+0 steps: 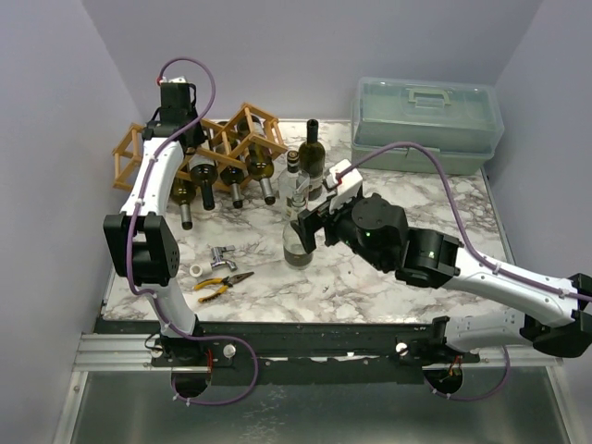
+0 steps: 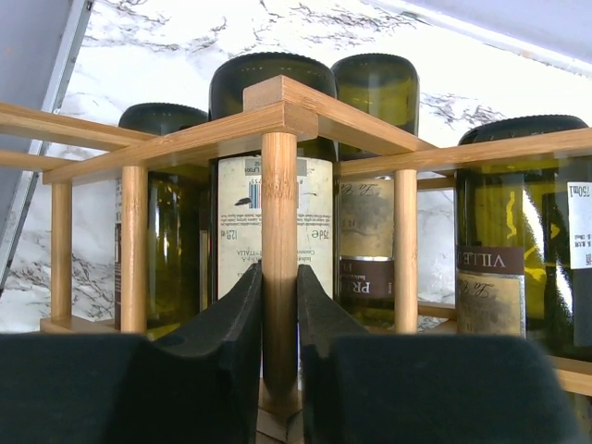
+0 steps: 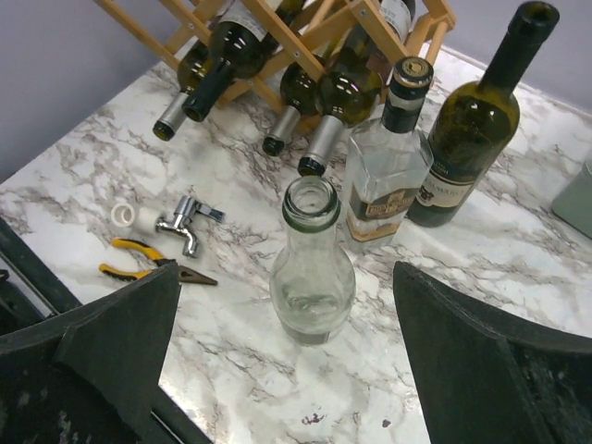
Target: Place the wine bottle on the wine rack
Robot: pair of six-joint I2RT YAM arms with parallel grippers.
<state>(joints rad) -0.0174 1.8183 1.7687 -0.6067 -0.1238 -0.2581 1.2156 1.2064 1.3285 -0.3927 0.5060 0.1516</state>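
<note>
The wooden wine rack stands at the back left with several dark bottles lying in it. My left gripper is at its back edge, shut on one upright stick of the rack, with my left gripper pressing that stick from both sides. A dark green wine bottle stands upright to the right of the rack, also in the right wrist view. My right gripper is open and empty, its jaws wide on either side of a clear glass bottle.
A clear square liquor bottle stands between the green bottle and the clear one. Yellow-handled pliers, a metal tap and a white ring lie front left. A translucent toolbox sits at the back right.
</note>
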